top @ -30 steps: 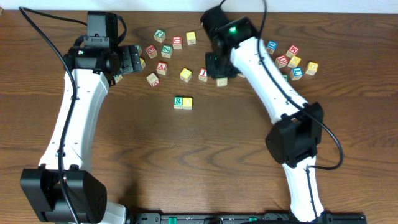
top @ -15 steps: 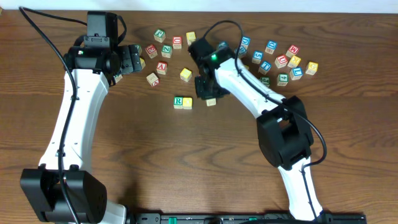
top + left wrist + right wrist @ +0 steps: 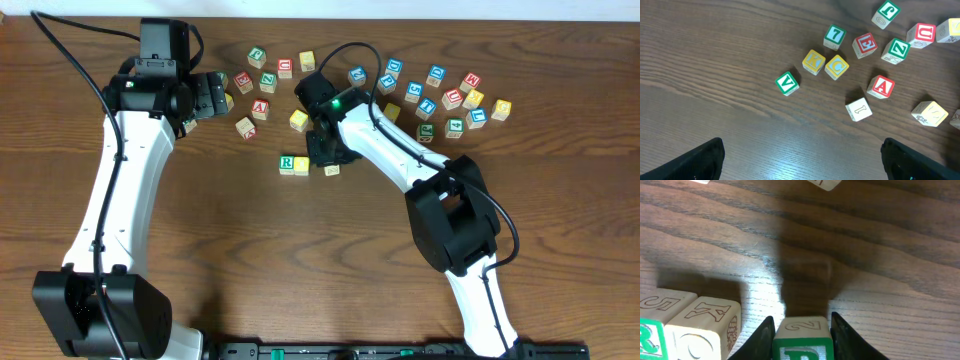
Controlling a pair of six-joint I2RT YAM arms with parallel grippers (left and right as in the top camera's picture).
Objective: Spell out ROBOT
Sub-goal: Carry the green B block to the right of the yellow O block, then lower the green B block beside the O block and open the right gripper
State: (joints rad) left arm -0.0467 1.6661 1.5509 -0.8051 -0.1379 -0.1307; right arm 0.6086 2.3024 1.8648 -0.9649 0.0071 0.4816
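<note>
**Green-lettered cube sitting between the right jaws, next to R and the yellow face**

Loose cubes (image 3: 427,105) are lying scattered at the table's (image 3: 230,260) 12 o'clock side, and the right arm is hiding most of the green-lettered cube (image 3: 801,342) from overhead. The right wrist view is showing it at 3 o'clock of the yellow-faced cube (image 3: 301,165), slightly apart; that one is touching the R cube (image 3: 287,162). The right gripper's (image 3: 801,325) jaws are hugging its sides, though whether they are pressing cannot be told. The left gripper (image 3: 802,150) is hanging spread wide, holding nothing

Robotics lab, two white arms (image 3: 115,190) at a wooden table (image 3: 260,270)
</note>
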